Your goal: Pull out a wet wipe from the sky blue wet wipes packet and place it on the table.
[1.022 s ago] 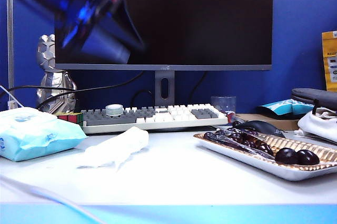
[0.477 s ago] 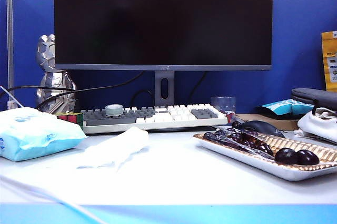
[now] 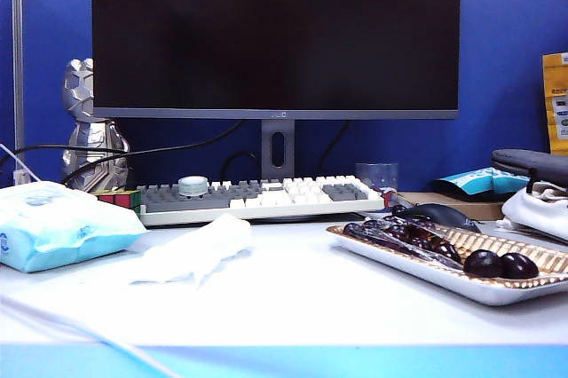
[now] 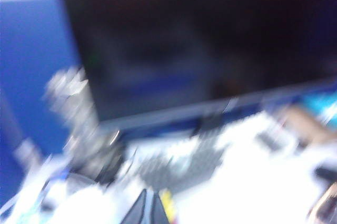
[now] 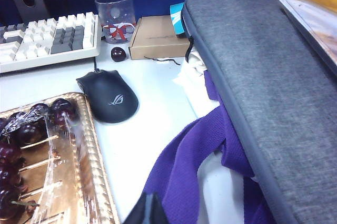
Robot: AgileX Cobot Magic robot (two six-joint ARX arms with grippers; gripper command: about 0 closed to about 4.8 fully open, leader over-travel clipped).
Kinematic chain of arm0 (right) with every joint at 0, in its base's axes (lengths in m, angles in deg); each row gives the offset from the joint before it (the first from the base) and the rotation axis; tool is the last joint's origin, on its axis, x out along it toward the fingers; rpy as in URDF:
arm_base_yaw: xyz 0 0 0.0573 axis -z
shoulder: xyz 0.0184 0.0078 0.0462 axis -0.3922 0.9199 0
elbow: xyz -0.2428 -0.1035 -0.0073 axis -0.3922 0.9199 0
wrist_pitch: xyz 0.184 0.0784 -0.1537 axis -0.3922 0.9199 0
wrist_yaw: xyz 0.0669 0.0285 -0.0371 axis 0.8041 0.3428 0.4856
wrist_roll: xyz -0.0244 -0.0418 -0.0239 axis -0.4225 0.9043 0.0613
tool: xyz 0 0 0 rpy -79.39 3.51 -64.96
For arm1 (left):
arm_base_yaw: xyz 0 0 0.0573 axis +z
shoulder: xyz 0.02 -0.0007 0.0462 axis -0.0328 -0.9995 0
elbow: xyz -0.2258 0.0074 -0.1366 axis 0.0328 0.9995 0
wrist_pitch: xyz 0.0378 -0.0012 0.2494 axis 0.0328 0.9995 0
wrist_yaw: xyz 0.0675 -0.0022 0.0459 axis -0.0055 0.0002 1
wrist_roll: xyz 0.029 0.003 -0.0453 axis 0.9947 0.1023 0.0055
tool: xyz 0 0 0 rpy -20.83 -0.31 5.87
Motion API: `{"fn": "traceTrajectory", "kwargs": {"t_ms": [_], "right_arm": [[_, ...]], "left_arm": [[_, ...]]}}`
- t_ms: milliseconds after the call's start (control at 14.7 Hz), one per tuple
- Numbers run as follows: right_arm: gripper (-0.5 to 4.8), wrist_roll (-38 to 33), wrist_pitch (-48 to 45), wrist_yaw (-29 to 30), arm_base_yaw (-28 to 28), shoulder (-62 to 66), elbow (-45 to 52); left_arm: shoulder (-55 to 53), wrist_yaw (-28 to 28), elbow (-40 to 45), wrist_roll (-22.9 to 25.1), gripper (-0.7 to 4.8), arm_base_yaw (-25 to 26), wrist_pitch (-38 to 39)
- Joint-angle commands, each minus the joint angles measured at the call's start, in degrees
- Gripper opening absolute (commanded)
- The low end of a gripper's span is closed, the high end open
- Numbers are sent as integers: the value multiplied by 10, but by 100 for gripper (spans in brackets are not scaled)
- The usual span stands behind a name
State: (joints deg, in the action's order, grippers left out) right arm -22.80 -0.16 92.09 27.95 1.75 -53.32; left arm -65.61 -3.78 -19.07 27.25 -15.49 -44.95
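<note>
Now the wet wipe (image 3: 191, 251) lies loose and crumpled on the worktop (image 3: 302, 307), just beside the sky blue wet wipes packet (image 3: 58, 225) and in front of the keyboard (image 3: 257, 196). A second ago the left arm hung blurred across the monitor (image 3: 275, 32) in the exterior view; it has since left that view altogether, and nothing touches the wipe. The left claw (image 4: 148, 211) shows only as dark tips pressed together in its badly smeared wrist view, closed on nothing. The right claw (image 5: 147, 209) sits parked far off beside the gold-rimmed tray (image 5: 97, 171) and the mouse (image 5: 108, 95), tips together, empty. Judging by this, the wipe is out and placed, so the task looks finished
</note>
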Motion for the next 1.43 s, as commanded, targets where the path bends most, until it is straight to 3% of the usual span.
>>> {"fn": "traceTrajectory", "kwargs": {"t_ms": [68,477,749,1090,1226,1431], "right_arm": [[-1,-2,-5,0,0,0,1],[-1,-2,-5,0,0,0,1],[-1,-2,-5,0,0,0,1],[-1,-2,-5,0,0,0,1],[-1,-2,-5,0,0,0,1],[-1,-2,-5,0,0,0,1]], "left_arm": [[23,3,24,-9,-5,0,47],[157,12,222,-40,-5,1,-19],[255,12,392,-74,-5,1,-133],[289,11,498,-77,-5,1,-192],[304,-4,535,-103,-5,8,-204],[346,-59,552,-106,-5,66,-178]]}}
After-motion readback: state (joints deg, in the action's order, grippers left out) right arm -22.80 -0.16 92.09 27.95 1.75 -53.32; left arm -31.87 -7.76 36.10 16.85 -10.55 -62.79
